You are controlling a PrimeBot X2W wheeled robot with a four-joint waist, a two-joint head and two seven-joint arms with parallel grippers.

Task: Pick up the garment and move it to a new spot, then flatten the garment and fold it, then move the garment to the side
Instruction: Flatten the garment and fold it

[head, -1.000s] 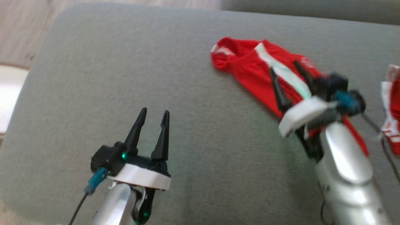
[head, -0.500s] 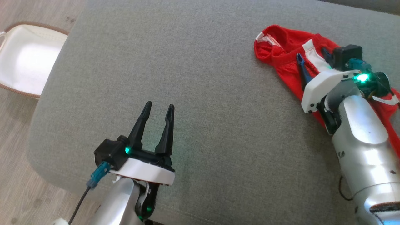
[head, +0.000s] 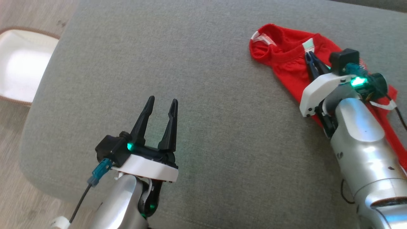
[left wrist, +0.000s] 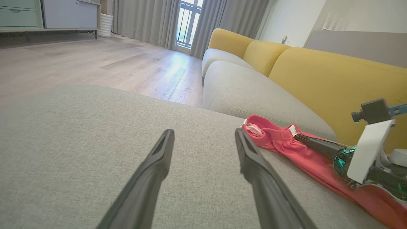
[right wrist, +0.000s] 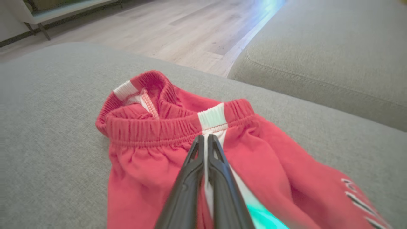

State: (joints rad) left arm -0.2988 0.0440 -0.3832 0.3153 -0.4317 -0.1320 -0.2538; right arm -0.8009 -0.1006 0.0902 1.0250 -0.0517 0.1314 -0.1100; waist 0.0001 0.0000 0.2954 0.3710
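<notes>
The garment [head: 286, 60] is a pair of red shorts with a white side stripe. It lies crumpled at the right of the grey cushion [head: 206, 127], waistband toward the far left. My right gripper [head: 309, 55] rests on it just behind the waistband. Its fingers are pressed together over the white stripe, pinching the fabric [right wrist: 143, 152] at their tips [right wrist: 205, 137]. My left gripper [head: 162, 101] stands open above bare cushion at the lower left, well away from the shorts [left wrist: 276, 140], with nothing between its fingers [left wrist: 159, 159].
A white tub [head: 19, 73] sits on the wooden floor beyond the cushion's left edge. Yellow backrests [left wrist: 318, 79] rise behind the garment, and another grey seat cushion [right wrist: 318, 47] adjoins at the far side.
The head camera has shifted. My right gripper's fingers, spread apart earlier, have closed together on the garment's white stripe near the waistband. The left gripper stays open in place.
</notes>
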